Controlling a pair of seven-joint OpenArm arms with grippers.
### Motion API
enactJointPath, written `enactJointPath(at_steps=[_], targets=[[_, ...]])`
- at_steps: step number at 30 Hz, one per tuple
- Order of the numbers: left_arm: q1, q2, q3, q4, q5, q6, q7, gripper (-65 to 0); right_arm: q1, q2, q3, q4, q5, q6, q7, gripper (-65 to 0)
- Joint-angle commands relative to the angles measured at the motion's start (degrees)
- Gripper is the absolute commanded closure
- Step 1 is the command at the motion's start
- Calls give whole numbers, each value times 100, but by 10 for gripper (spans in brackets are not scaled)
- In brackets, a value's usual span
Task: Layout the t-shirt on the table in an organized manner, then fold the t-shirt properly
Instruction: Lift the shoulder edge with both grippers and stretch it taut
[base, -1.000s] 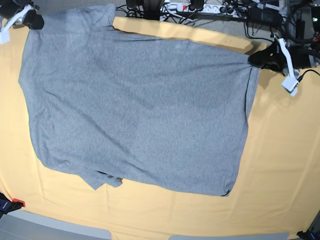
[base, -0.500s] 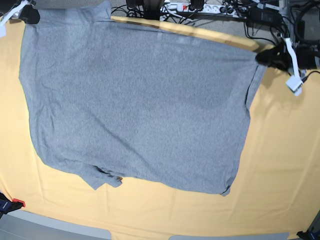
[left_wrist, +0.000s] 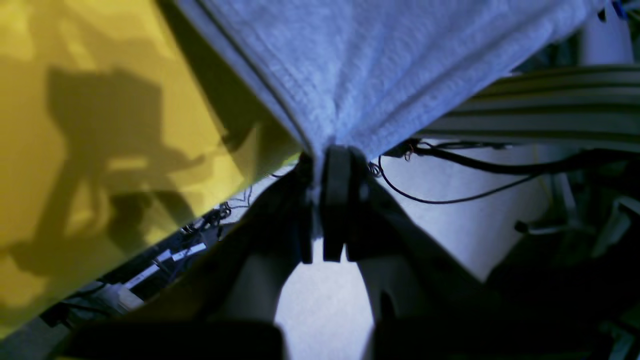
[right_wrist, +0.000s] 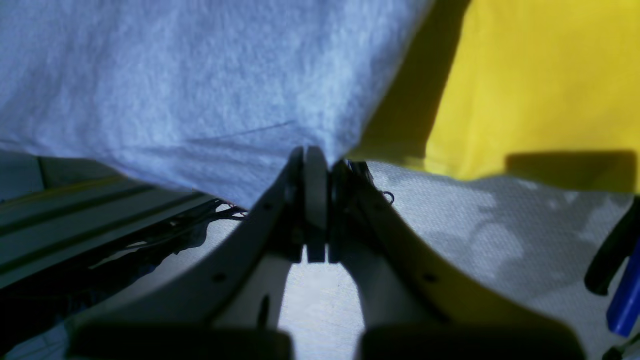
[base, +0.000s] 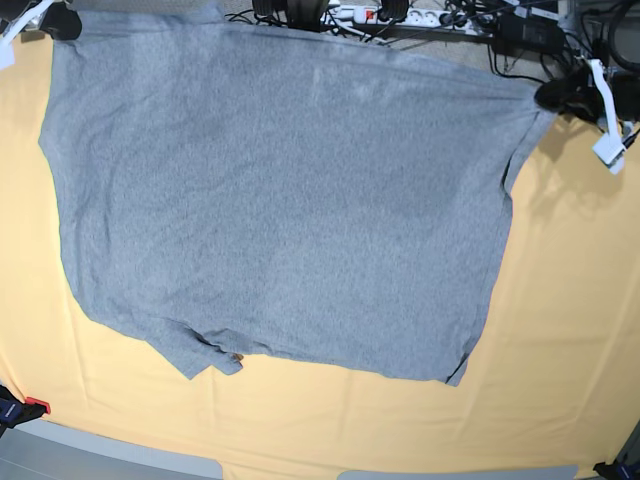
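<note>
The t-shirt is lying spread across the table, plain grey side facing up, and is covering most of the table's far half. Its far edge is being held taut between two grippers, one at each far corner of the t-shirt. The near hem is resting flat on the table cloth, with one short sleeve sticking out toward the near left of the t-shirt in the base view.

The left gripper is sitting at the far right corner of the t-shirt in the base view. Its jaws are pressed together, pinching a gathered bunch of grey fabric, and creases are fanning out from the pinch point.

The right gripper is sitting at the far left corner of the t-shirt in the base view. Its jaws are likewise clamped together on the fabric edge, with no gap showing between them.

Both gripped corners are hanging beyond the far edge of the table. Cables and a power strip are lying just past the t-shirt's far edge.
</note>
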Motion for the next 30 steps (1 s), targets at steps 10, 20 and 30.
enactJointPath(at_steps=[10,20,30], targets=[[448,-83,-83,70,-32,31,-38,0,-444,96,81,85,466,10,44,0],[647,-85,-83,70,-32,-49,-38,0,-442,116,81,85,450,10,44,0],[20,363,-83,76,-32,-49,-38,0,-391,455,79,85,485,10,44,0]])
